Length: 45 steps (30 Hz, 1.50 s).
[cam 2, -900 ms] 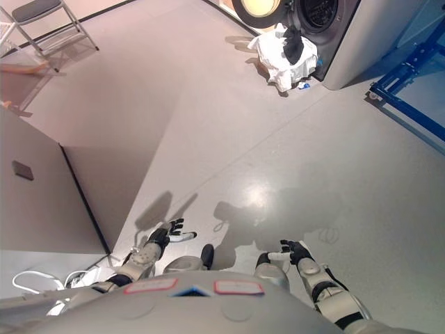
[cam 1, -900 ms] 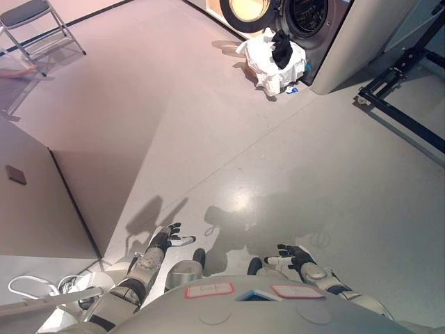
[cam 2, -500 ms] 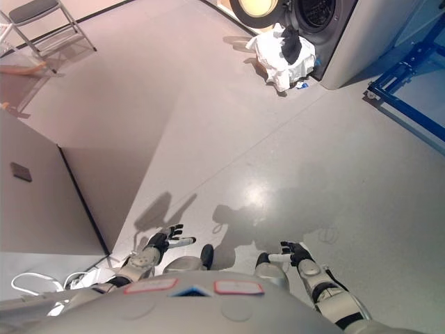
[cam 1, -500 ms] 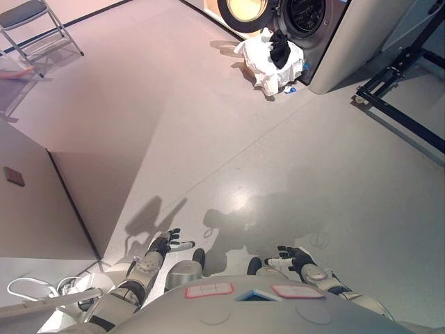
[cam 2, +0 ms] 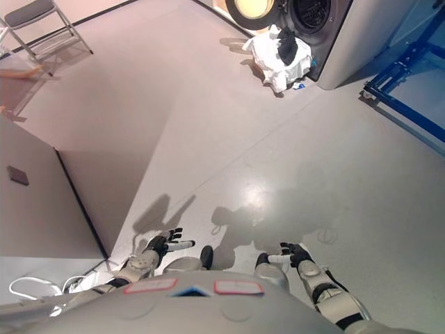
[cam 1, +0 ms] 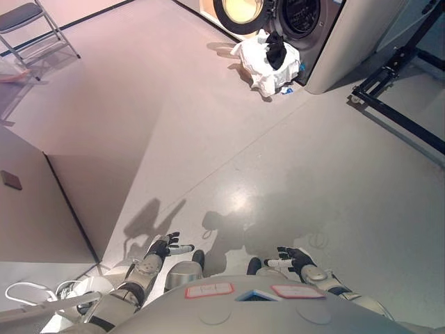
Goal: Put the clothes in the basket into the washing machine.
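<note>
Basket (cam 1: 268,59) is being seen at upper centre, touching the washer (cam 1: 313,31), well apart from both hands; left hand (cam 1: 161,246) and right hand (cam 1: 295,257) are being held low, fingers apart, empty.

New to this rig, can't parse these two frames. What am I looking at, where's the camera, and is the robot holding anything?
Both pictures come from one stereo camera on a humanoid robot's head, looking down at the floor ahead, so they show the same scene from slightly different spots. At the bottom are its two dark hands: the left hand and the right hand, both with relaxed fingers, holding nothing. Far ahead, at the top, stands the washing machine with its round door swung open. In front of it sits the basket, heaped with white clothes and one black piece on top. A folding chair stands at upper left, and a dark metal frame at right.
</note>
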Available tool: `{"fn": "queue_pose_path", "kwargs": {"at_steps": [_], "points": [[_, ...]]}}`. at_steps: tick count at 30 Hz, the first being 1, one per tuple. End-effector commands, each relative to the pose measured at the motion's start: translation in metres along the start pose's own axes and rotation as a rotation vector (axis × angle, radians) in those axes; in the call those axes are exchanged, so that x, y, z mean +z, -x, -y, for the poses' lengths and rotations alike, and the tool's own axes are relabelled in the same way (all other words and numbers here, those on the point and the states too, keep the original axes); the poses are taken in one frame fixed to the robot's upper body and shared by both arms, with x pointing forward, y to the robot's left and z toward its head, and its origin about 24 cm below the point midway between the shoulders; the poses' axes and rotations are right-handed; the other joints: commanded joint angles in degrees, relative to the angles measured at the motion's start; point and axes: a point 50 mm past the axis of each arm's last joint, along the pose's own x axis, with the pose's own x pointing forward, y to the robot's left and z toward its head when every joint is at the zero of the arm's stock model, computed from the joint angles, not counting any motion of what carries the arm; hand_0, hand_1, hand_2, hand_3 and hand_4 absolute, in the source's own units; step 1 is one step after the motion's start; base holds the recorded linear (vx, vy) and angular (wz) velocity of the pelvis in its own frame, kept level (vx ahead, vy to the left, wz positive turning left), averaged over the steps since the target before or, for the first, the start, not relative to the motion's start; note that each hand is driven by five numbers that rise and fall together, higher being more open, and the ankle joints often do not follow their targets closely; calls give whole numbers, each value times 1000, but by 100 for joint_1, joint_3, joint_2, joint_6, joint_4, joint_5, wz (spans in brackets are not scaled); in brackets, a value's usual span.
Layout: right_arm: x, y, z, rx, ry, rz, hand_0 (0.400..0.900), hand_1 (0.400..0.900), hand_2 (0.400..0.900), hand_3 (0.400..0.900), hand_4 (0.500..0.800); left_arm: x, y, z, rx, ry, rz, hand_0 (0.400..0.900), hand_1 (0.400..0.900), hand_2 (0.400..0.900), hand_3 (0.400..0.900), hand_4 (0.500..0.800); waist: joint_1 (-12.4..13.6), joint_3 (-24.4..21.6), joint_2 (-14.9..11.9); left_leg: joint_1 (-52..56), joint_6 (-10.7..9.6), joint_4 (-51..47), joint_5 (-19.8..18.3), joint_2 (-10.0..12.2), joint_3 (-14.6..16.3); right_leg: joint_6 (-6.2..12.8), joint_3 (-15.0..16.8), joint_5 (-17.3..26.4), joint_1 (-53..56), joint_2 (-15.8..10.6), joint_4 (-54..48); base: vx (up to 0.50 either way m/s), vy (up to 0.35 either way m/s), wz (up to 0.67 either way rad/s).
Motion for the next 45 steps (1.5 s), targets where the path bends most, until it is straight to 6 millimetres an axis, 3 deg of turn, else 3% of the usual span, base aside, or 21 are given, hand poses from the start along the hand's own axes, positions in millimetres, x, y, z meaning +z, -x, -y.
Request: {"fn": "queue_pose_path", "kwargs": {"at_steps": [1, 4, 7, 10, 14, 19, 21, 23, 26, 28, 30, 31, 32, 33, 34, 35, 36, 39, 41, 43, 45], "points": [[25, -4, 12, -26, 34, 59, 900, 900, 900, 900, 800, 23, -6, -25, 73, 36, 52, 900, 900, 900, 900, 800, 40, 133, -133, -67, 204, 19, -373, -274, 279, 399, 397, -225, 54, -317, 480, -11, 128, -21], [34, -4, 18, -41, 4, 83, 900, 900, 900, 900, 800, 27, -6, -30, 86, 57, 64, 900, 900, 900, 900, 800, 43, 266, -76, -68, 342, 50, -374, -362, 277, 490, 514, -304, -353, -382, 1358, -10, 141, -9], [36, -4, 23, -47, -19, 100, 900, 900, 900, 900, 800, 29, -6, -31, 75, 63, 78, 900, 900, 900, 900, 800, -94, 460, 21, 43, 495, 83, -374, -459, 169, 591, 731, 338, -931, -444, 2779, 23, 180, 13], [37, -3, 27, -58, -32, 103, 900, 900, 900, 900, 800, 30, -6, -36, 89, 46, 82, 900, 900, 900, 900, 800, -206, 675, 161, 269, 545, 19, -407, -428, 8, 521, 867, 507, -1505, -335, 3640, 119, 126, 22], [27, -2, 40, -109, -60, 70, 900, 900, 900, 900, 800, 31, -6, -41, 97, 0, 65, 900, 900, 900, 900, 800, -384, 768, 183, 544, 482, 19, -638, -470, -171, 467, 683, 401, -1823, -448, 2569, 270, -15, 38], [25, -2, 41, -121, -83, 53, 900, 900, 900, 900, 800, 38, -9, -41, 96, -43, 59, 900, 900, 900, 900, 800, -640, 745, 77, 1094, 254, 19, -1182, -438, -313, 746, 494, 1108, -1997, -619, 359, 414, -122, 34], [24, -2, 39, -117, -88, 53, 900, 900, 900, 900, 800, 37, -9, -40, 93, -39, 57, 900, 900, 900, 900, 800, -716, 703, 58, 1326, 183, 19, -1363, -351, -363, 772, 481, 1223, -2032, -567, 286, 434, -141, 25], [23, -1, 39, -113, -93, 57, 900, 900, 900, 900, 800, 36, -8, -37, 77, -38, 58, 900, 900, 900, 900, 800, -806, 580, 59, 1543, 111, 19, -1479, -182, -435, 657, 623, 1216, -1954, -363, 286, 445, -185, 39], [17, -1, 38, -106, -87, 42, 900, 900, 900, 900, 800, 32, -8, -30, 61, -15, 52, 900, 900, 900, 900, 800, -833, 422, 172, 1532, -131, 735, -905, 175, -539, 403, 774, 1000, -1781, 54, 498, 520, -248, 38], [24, -2, 36, -98, -81, 61, 900, 900, 900, 900, 800, 30, -8, -25, 57, -12, 40, 900, 900, 900, 900, 800, -726, 458, 147, 818, -299, 2377, 67, 156, -621, 100, 757, 757, -1433, 220, 540, 444, -270, 21], [31, -2, 40, -110, -96, 85, 900, 900, 900, 900, 800, 27, -8, -26, 56, -15, 28, 900, 900, 900, 900, 800, -571, 622, -66, 34, -255, 4072, 577, -49, -699, -126, 811, 509, -1029, 234, 471, 350, -284, 9], [31, -2, 40, -110, -96, 85, 900, 900, 900, 900, 800, 27, -8, -26, 56, -15, 28, 900, 900, 900, 900, 800, -574, 619, -68, 30, -255, 4071, 579, -51, -701, -126, 809, 509, -1032, 231, 472, 413, -321, -15], [42, -2, 45, -125, -100, 127, 900, 900, 900, 900, 800, 26, -8, -25, 59, -11, 20, 900, 900, 900, 900, 800, -339, 849, -195, -584, -96, 5051, 484, -296, -630, -230, 924, 342, -657, 258, 359, 362, -272, -24], [47, -2, 47, -135, -101, 140, 900, 900, 900, 900, 800, 25, -8, -24, 56, -2, 17, 900, 900, 900, 900, 800, -240, 942, -263, -1131, 0, 5328, 406, -326, -579, -267, 995, 237, -527, 235, 336, 502, -324, -43], [51, -2, 48, -143, -106, 153, 900, 900, 900, 900, 800, 24, -8, -22, 54, 8, 12, 900, 900, 900, 900, 800, -109, 1000, -277, -1564, 35, 5260, 264, -382, -499, -303, 1092, 139, -405, 277, 355, 564, -194, -52], [58, -1, 52, -160, -110, 177, 900, 900, 900, 900, 800, 18, -7, -20, 59, 13, -2, 900, 900, 900, 900, 800, 29, 1011, -296, -2147, 27, 4451, 252, -256, -295, -317, 1179, -60, -140, 338, 349, 477, -115, -48], [57, -1, 52, -160, -110, 177, 900, 900, 900, 900, 800, 18, -7, -20, 59, 13, -3, 900, 900, 900, 900, 800, 54, 1032, -285, -2116, 28, 4468, 220, -236, -278, -319, 1200, -66, -109, 350, 344, 541, -63, -44], [63, -1, 53, -169, -115, 203, 900, 900, 900, 900, 800, 15, -6, -19, 67, 6, 2, 900, 900, 900, 900, 800, 277, 943, -119, -2198, -150, 1703, 696, 124, 68, -277, 1351, -519, 518, 588, 171, 627, 37, -36], [60, -1, 49, -164, -106, 197, 900, 900, 900, 900, 800, 12, -5, -18, 65, 5, -6, 900, 900, 900, 900, 800, 422, 775, 1, -2391, -213, 19, 791, 113, 124, -227, 1571, -913, 947, 695, 173, 913, 99, -63], [59, -2, 46, -154, -102, 193, 900, 900, 900, 900, 800, 8, -4, -17, 63, 12, -19, 900, 900, 900, 900, 800, 443, 704, -54, -2523, -207, 19, 720, 64, 162, -182, 1614, -1053, 1109, 606, 222, 589, 94, -45], [57, -2, 39, -127, -99, 187, 900, 900, 900, 900, 800, 0, -2, -18, 71, 35, -43, 900, 900, 900, 900, 800, 490, 516, -90, -2231, -147, 19, 1003, 33, 231, -114, 1802, -1242, 1371, 518, 494, 662, 166, -59]]}}
